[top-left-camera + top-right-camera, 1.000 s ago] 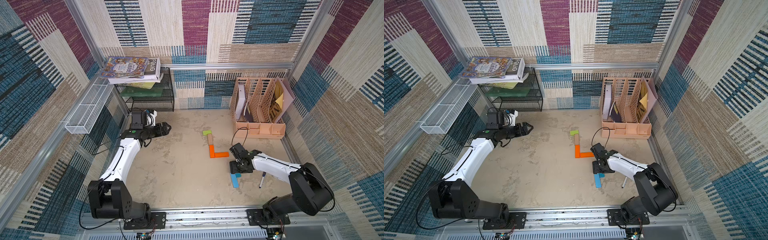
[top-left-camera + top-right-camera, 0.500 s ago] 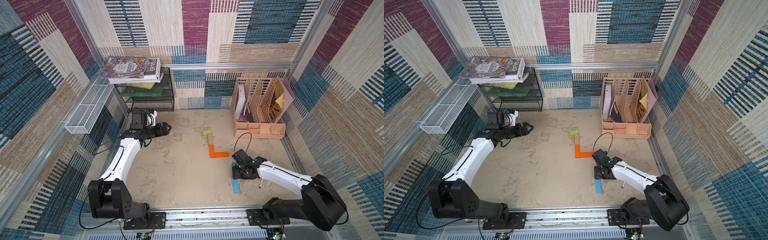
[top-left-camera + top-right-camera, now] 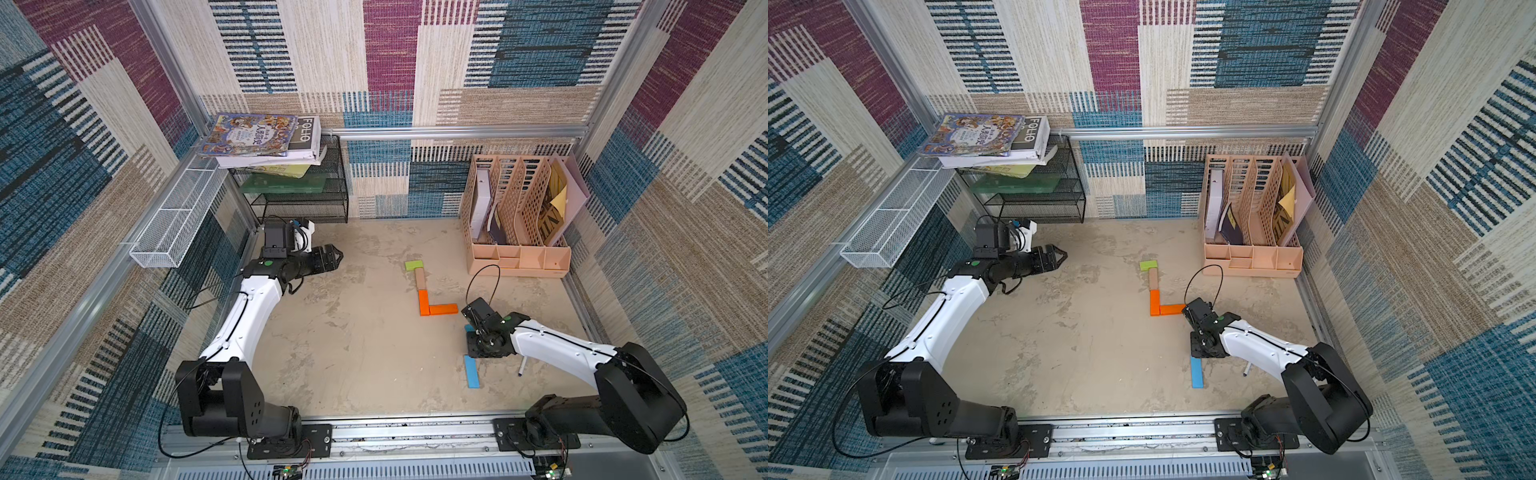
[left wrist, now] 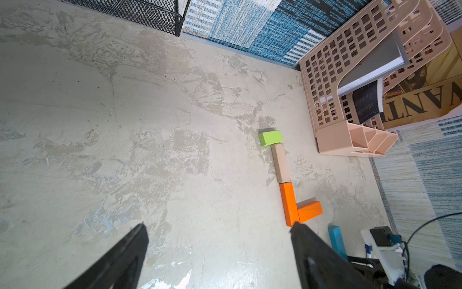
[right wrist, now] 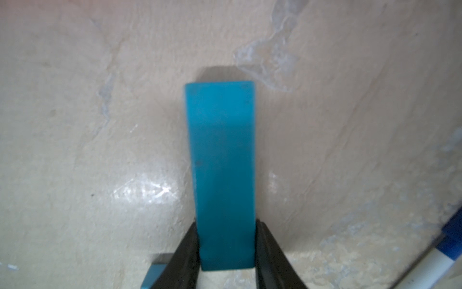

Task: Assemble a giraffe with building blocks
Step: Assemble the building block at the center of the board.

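Observation:
A partial giraffe lies flat on the floor: a lime green block (image 3: 414, 265), a tan block (image 3: 421, 279) and two orange blocks (image 3: 423, 302) forming an L. In the right wrist view my right gripper (image 5: 227, 225) is shut on the near end of a blue block (image 5: 222, 162) that lies on the floor. A second blue block (image 3: 471, 372) lies just in front of that gripper (image 3: 484, 347). My left gripper (image 3: 334, 259) hovers open and empty at the far left; its wrist view shows the same figure (image 4: 289, 204) beyond its fingers (image 4: 300, 232).
A marker pen (image 3: 521, 368) lies beside the right arm. A pink file organizer (image 3: 515, 249) stands at the back right. A black mesh shelf (image 3: 299, 199) with books stands at the back left, and a white wire basket (image 3: 174, 224) hangs on the left wall.
My right gripper has shifted a little toward the front and its jaws have closed on the blue block. The left arm has not moved.

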